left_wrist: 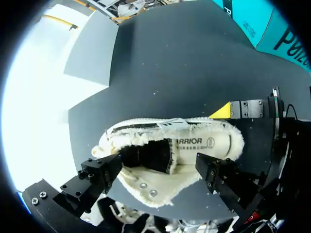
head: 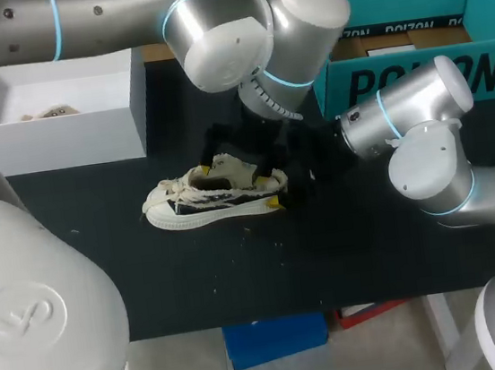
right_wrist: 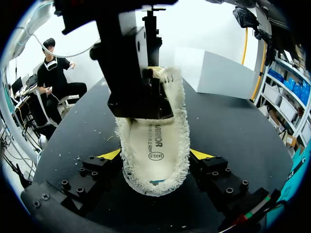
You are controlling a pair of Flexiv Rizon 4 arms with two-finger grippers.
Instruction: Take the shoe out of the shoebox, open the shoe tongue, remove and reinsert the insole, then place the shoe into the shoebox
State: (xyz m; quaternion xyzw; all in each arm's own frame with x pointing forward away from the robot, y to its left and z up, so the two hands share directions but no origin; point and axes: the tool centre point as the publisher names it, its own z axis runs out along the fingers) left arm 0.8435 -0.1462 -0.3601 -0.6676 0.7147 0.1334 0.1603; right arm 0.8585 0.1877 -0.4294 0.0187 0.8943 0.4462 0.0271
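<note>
A cream low-top shoe (head: pixel 204 199) with a black side stripe lies on its sole on the black table (head: pixel 240 267), toe to the left. My right gripper (head: pixel 273 191) is shut on its heel, one yellow tip on each side. In the right wrist view the shoe (right_wrist: pixel 155 145) runs away from the right gripper (right_wrist: pixel 155 155), with the printed insole (right_wrist: pixel 156 143) showing inside. My left gripper (head: pixel 244 154) hangs open over the shoe's mouth. In the left wrist view the left gripper (left_wrist: pixel 158 167) straddles the shoe's mouth and its side flap with metal eyelets, its black fingers (left_wrist: pixel 104 172) holding nothing.
A teal shoebox (head: pixel 415 74) stands open at the back right, behind my right arm. A white box (head: pixel 51 128) stands at the back left. Small crumbs lie scattered on the table in front of the shoe.
</note>
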